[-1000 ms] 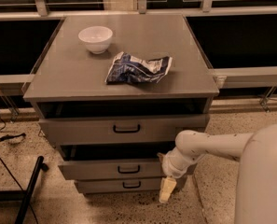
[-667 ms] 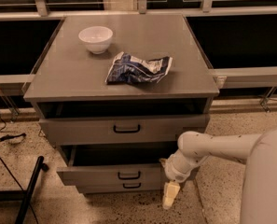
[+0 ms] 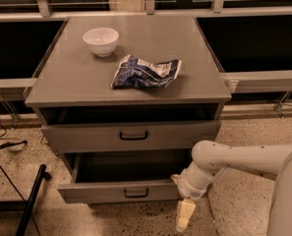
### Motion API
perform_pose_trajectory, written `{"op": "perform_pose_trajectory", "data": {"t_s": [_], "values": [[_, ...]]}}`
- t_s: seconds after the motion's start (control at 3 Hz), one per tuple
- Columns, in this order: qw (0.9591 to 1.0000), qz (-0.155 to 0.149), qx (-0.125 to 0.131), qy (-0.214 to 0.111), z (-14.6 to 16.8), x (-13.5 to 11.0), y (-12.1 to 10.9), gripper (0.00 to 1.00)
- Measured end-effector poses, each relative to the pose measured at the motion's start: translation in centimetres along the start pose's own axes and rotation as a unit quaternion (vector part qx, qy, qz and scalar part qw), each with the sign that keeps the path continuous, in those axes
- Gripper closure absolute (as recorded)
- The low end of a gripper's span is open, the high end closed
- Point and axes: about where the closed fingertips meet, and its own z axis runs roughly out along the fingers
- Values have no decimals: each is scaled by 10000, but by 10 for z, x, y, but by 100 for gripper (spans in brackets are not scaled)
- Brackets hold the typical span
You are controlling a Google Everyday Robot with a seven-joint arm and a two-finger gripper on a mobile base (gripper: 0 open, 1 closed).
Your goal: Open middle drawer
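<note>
The grey cabinet (image 3: 86,82) has its middle drawer (image 3: 111,191) pulled well out, its dark inside showing and its small black bar handle (image 3: 136,193) facing me. The drawer above it (image 3: 86,137) stands slightly out, with its own black handle. The lowest drawer is hidden behind the pulled-out middle drawer. My gripper (image 3: 185,215) hangs downward at the right front corner of the middle drawer, on the white arm (image 3: 234,159) coming in from the right. I cannot tell whether it touches the drawer front.
A white bowl (image 3: 101,41) and a crumpled blue snack bag (image 3: 145,73) lie on the cabinet top. A black stand leg (image 3: 30,200) and cables (image 3: 5,144) are on the speckled floor at the left. Rails and dark windows run behind.
The middle drawer has slid out toward me and now covers the lowest drawer. My gripper has moved forward along with its right front corner.
</note>
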Motion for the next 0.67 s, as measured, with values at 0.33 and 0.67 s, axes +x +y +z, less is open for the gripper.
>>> {"op": "perform_pose_trajectory", "data": {"t_s": [0.33,0.67], "values": [[9998,94,-165,-20,-4,3,16,0],[9991,186,-381,2,-6,8,33,0]]}}
